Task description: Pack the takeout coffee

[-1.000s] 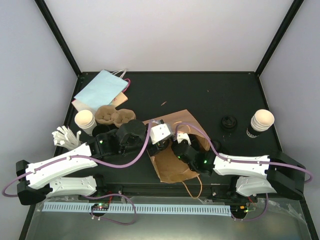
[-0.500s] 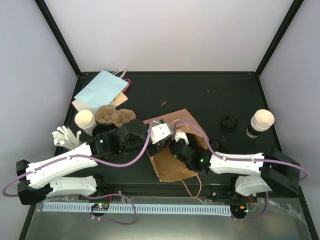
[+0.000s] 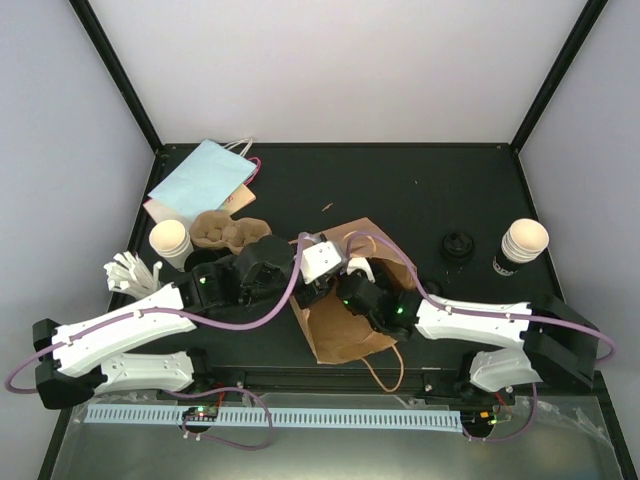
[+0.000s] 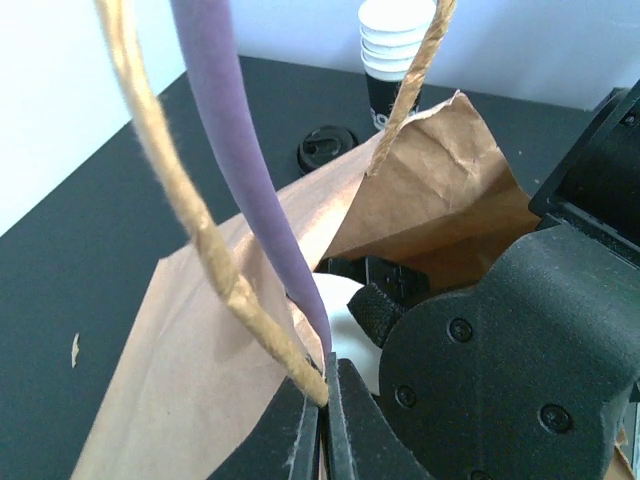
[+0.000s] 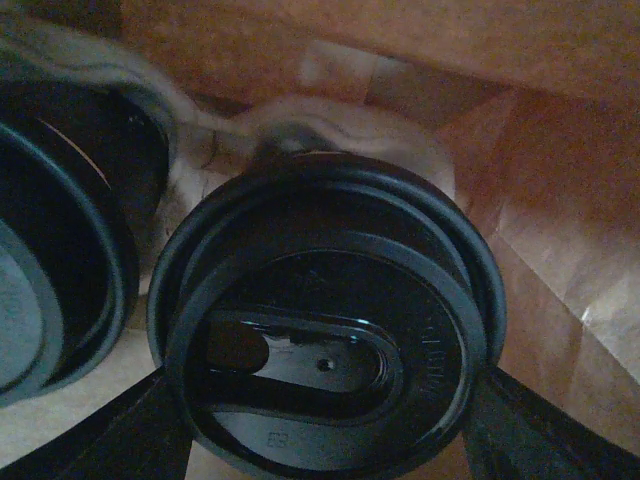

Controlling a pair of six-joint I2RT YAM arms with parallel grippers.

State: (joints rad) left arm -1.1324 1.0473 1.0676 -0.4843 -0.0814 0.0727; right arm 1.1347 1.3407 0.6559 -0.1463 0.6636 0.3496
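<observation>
Two dangers I am watching: left gripper, shut tight on the bag handle, slipping; right gripper, clasping wide the lidded cup, knocking the neighbour cup.

A flat pale-blue bag with white cord handles is laid at the upper left of the black desk. A brown pulp cup carrier is set just below it, and white plastic cutlery is seen at the left edge.

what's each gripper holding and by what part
Left gripper pinches the twine handle of the brown bag. Right gripper holds a lidded cup by its sides just under the lid, inside the bag.
</observation>
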